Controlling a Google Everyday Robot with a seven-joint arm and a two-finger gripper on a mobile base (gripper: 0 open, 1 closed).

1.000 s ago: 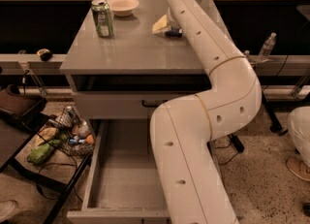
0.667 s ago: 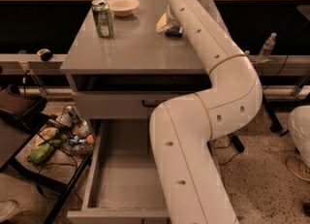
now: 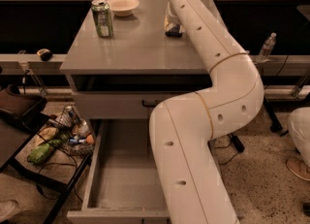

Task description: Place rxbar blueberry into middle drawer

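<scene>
The rxbar blueberry (image 3: pixel 175 33) shows as a small dark shape at the back right of the grey cabinet top (image 3: pixel 135 48), partly hidden by my white arm (image 3: pixel 218 72). My gripper (image 3: pixel 171 22) is a pale shape directly over the bar, mostly hidden behind the arm. The middle drawer (image 3: pixel 121 169) is pulled out below. It is a long grey tray with a bare floor, and the arm covers its right side.
A green can (image 3: pixel 102 18) and a pale bowl (image 3: pixel 123 6) stand at the back left of the cabinet top. A closed drawer front with a black handle (image 3: pixel 116 105) sits above the open drawer. A wire basket of clutter (image 3: pixel 63 133) stands left, a water bottle (image 3: pixel 267 47) right.
The gripper end has shifted slightly and now sits more upright over the dark bar. The can, bowl and drawer have not moved.
</scene>
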